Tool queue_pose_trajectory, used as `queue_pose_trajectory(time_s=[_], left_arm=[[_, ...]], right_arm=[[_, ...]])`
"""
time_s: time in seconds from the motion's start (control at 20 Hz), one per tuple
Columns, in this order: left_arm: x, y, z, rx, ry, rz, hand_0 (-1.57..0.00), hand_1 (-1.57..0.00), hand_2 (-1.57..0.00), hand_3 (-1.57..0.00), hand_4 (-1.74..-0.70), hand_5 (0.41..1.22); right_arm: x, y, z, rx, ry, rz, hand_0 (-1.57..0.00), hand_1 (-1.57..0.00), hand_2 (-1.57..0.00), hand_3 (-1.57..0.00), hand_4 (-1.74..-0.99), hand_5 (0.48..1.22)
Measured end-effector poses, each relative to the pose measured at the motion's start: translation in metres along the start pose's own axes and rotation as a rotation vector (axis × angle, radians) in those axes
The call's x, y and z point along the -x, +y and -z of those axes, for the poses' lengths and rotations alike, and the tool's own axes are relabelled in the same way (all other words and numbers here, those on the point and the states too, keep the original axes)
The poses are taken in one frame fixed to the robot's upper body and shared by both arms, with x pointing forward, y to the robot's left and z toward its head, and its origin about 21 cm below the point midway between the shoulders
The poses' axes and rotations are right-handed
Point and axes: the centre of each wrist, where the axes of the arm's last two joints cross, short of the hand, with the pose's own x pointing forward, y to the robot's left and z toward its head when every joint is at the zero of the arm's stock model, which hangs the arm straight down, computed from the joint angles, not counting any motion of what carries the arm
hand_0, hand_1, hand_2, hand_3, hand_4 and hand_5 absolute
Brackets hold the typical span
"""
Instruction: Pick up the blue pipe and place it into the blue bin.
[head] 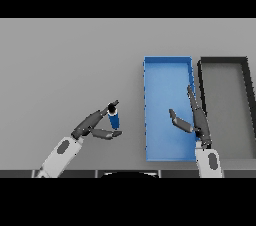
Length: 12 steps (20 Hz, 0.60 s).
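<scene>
The blue pipe (114, 119) is a short dark-blue cylinder standing upright on the grey table, left of the blue bin (150, 115). My left hand (91, 123) reaches in from the lower left, its fingers behind the pipe's top and its thumb stretched out below the pipe's base, so the pipe sits in the gap between them. I cannot tell whether the fingers touch it. My right hand (196, 118) hovers over the right half of the blue bin, fingers straight and thumb spread, holding nothing.
A black bin (248, 95) with a grey floor stands right beside the blue bin at the right edge of the table. Bare grey table stretches to the left and behind.
</scene>
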Motion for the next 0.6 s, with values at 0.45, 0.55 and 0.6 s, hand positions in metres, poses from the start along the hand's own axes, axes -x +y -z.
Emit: queue_pose_trajectory(time_s=[0.45, 0.55, 0.6], left_arm=[[0.002, -0.023, 0.027, 0.003, -0.06, -0.096, -0.01, -0.16, -0.31, -0.28, -1.24, 0.613], [0.002, -0.025, 0.033, -0.009, -0.072, -0.158, -0.36, -0.55, -0.69, -0.74, -1.37, 0.832], [0.001, -0.027, 0.033, -0.021, -0.088, -0.174, -0.6, -0.75, -0.87, -0.91, -1.44, 0.91]], right_arm=[[0.004, -0.005, -0.006, 0.006, -0.013, -0.022, 0.0, 0.0, 0.0, 0.0, -1.217, 0.655], [0.003, -0.004, -0.004, 0.003, -0.013, -0.006, 0.0, 0.0, 0.0, 0.0, -1.22, 0.656], [0.004, -0.005, -0.004, 0.002, -0.012, -0.01, 0.0, 0.0, 0.0, 0.0, -1.219, 0.657]])
